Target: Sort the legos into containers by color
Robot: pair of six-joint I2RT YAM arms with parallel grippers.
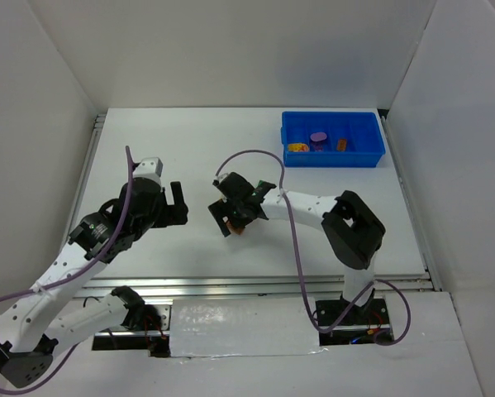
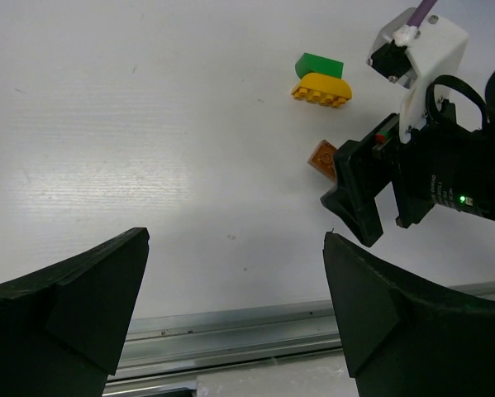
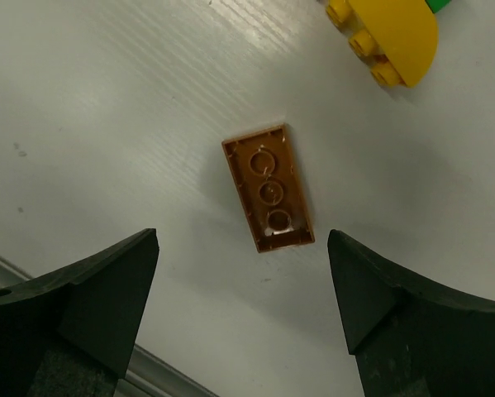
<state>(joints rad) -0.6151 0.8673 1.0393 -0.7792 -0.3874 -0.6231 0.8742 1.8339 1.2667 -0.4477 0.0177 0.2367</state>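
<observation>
Where the right tool (image 3: 243, 240) hangs open, jaws astride but clear of it, a brown-orange brick (image 3: 268, 185) lies underside up on the worktop (image 1: 164, 149), between centre and near edge. The left tool (image 2: 235, 238) gapes empty; the blue tray (image 1: 334, 157) occupies the far right corner.

Robot lab test cell: plain white board walls (image 1: 40, 107) box in a white tabletop (image 1: 189, 141), silver aluminium rail (image 1: 255, 286) along its near edge, two white-and-black robot arms (image 1: 61, 277) (image 1: 313, 207) bolted there, loose purple cables (image 1: 296, 248) trailing.
</observation>
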